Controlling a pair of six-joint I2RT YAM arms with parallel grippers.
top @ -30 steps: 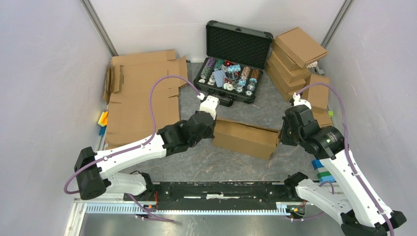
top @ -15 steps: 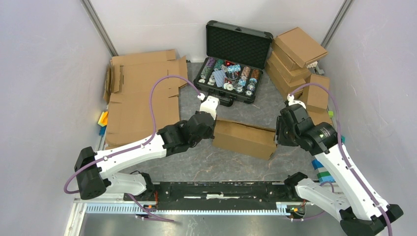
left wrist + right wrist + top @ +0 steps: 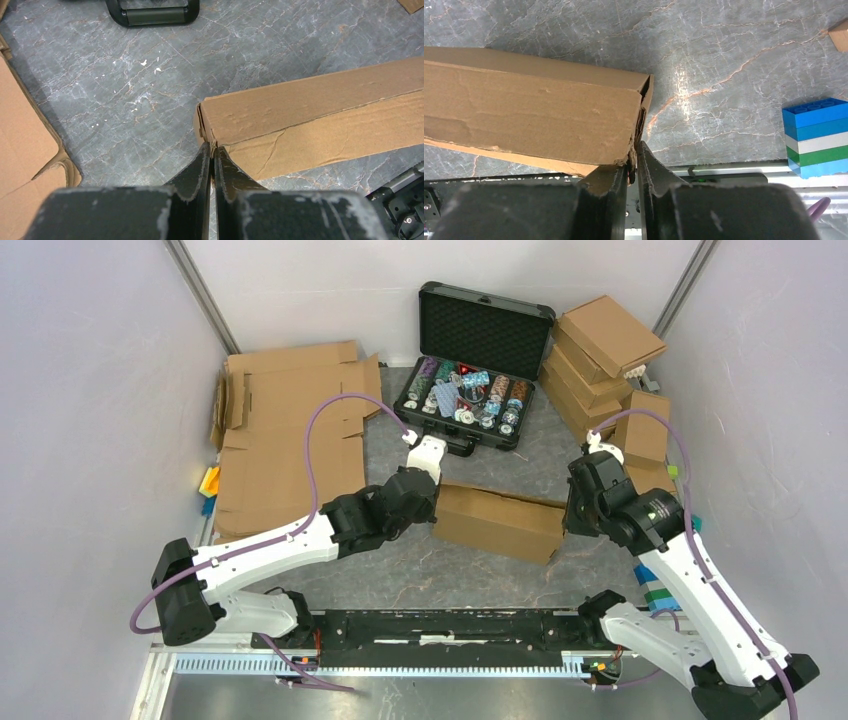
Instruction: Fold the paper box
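1. While the left arm hasn't moved over the last second, the right arm has shifted in towards the box, and its wrist now sits tight against the right end.
2. Left gripper: jaws nearly together, only a thin slit between them. The tips are on the box's left near corner and look to be pinching the end-wall edge.
3. Box: mid-table between the two wrists, long axis left-right, already a closed-looking slab. A ragged seam runs along its near face.
4. Right gripper: jaws narrow, with the cardboard edge of the right near corner between the tips. It reads as a fresh pinch.
5. My read: the right side re-gripped closer in, so both ends are now pinched. This is likely squaring up or closing the last flap, which puts the fold late-stage. That seam isn't flush yet.
6. Counts, left to right:
   - blanks: several flat sheets overlapping, exact number unclear
   - coloured bits at the left table edge: too small to count
   - arms: 2
   - box in work: 1
   - case: 1, open, with chips inside too many to count
   - finished boxes: at least 5, stacked far right
   - brick stack: 1, blue, white and green
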